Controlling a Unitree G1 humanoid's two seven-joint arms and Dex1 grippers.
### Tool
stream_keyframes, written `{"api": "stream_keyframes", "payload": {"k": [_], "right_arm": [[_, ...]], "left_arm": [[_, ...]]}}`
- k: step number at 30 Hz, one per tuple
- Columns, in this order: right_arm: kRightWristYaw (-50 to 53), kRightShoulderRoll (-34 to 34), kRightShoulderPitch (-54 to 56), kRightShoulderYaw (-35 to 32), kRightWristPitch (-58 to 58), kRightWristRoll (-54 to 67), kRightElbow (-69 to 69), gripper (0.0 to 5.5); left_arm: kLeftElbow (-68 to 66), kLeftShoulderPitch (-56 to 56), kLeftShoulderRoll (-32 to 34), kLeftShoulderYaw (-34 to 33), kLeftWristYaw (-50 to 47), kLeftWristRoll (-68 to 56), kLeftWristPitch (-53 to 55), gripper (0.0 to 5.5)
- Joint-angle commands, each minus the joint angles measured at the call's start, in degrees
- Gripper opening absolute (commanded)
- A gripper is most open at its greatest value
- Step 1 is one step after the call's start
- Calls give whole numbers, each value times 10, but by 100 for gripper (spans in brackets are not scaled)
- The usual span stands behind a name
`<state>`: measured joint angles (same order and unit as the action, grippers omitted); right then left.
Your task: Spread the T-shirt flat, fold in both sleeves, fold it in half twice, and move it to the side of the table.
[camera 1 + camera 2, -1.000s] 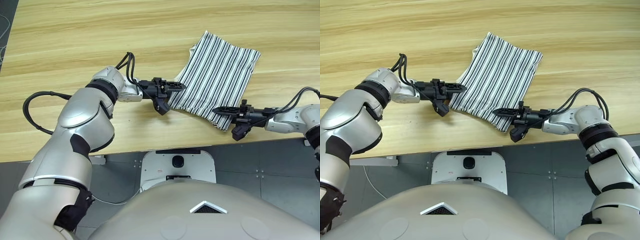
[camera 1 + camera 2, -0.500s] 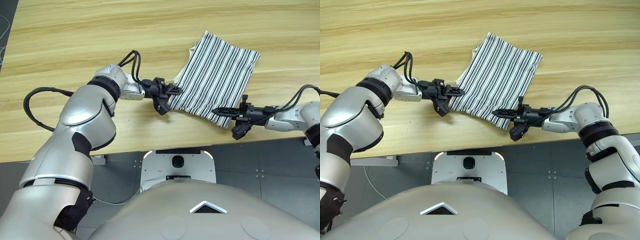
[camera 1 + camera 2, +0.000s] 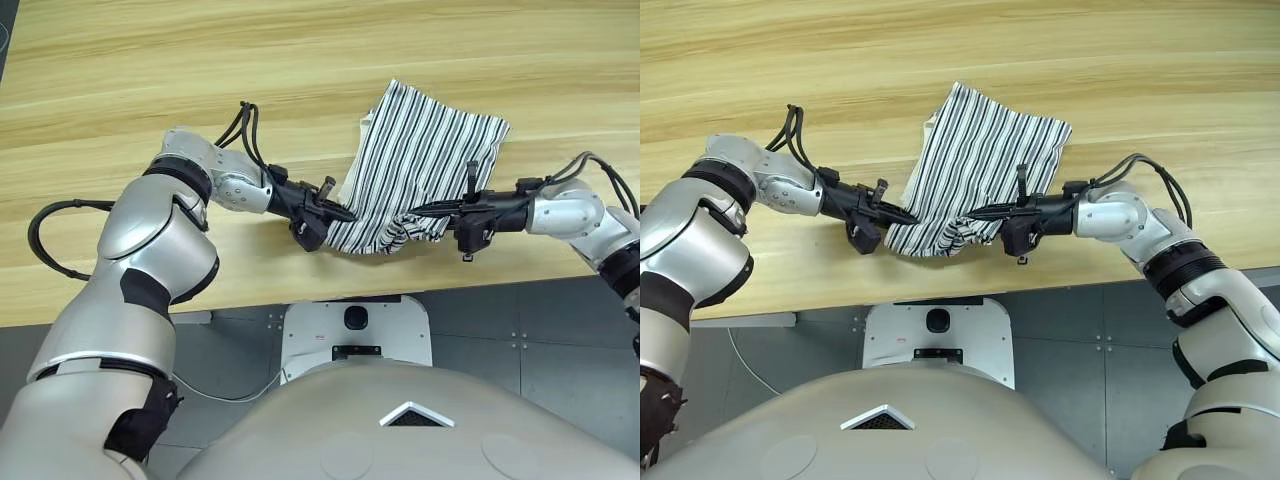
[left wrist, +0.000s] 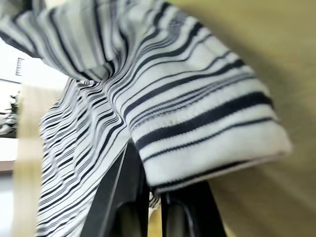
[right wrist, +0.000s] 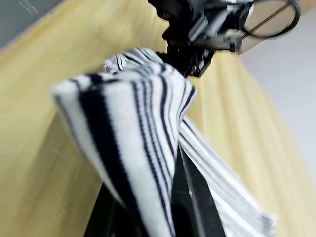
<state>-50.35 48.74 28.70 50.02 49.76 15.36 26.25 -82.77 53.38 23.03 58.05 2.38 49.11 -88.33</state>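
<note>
At the near edge of the wooden table (image 3: 150,60), right of its middle, the 2 grippers meet the folded, striped T-shirt (image 3: 425,150) at its near hem. The left gripper (image 3: 340,212) is clamped on the near-left corner, and the right gripper (image 3: 425,210) is pinched onto the near-right corner. In the left wrist view the cloth folds over the dark fingers (image 4: 131,197). In the right wrist view it drapes over that arm's fingers (image 5: 185,197) in the same way. Between the 2 grips the hem is raised off the wood and bunched into loose wrinkles.

Beyond that the shirt lies flat on the table. Its long axis and stripes run away from the robot, leaning right, and the far edge slants, its left corner farthest.
</note>
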Motion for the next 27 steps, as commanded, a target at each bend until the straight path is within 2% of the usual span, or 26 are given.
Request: {"api": "stream_keyframes", "payload": {"k": [1, 4, 6, 9, 13, 16, 19, 21, 27], "right_arm": [[-207, 19, 10, -43, -144, 115, -48, 10], [-272, 18, -12, -79, -196, 123, -64, 10], [-305, 14, -29, -108, -234, 136, -77, 10], [-333, -7, -56, -156, -277, 166, -77, 10], [-344, -56, -83, -220, -318, 194, -54, 10], [-326, -102, -95, -259, -335, 195, -31, 10], [-300, -150, -104, -310, -354, 208, -8, 10], [-270, -182, -105, -348, -355, 204, 14, 10], [-149, -250, -73, -429, -336, 149, 113, 10]], "left_arm": [[-94, -34, 2, -39, 149, 0, -40, 10], [-146, -29, -7, -97, 234, -3, -42, 10], [-231, 1, -26, -192, 305, 19, -42, 10], [-353, 69, -35, -377, 408, 26, -42, 10], [-372, 89, -25, -637, 640, -47, 62, 10], [-372, 94, -32, -764, 795, -107, 169, 10], [-336, 90, -47, -841, 884, -169, 266, 10], [-271, 74, -66, -870, 900, -211, 335, 10], [-16, -30, -118, -857, 883, -342, 545, 10]]}}
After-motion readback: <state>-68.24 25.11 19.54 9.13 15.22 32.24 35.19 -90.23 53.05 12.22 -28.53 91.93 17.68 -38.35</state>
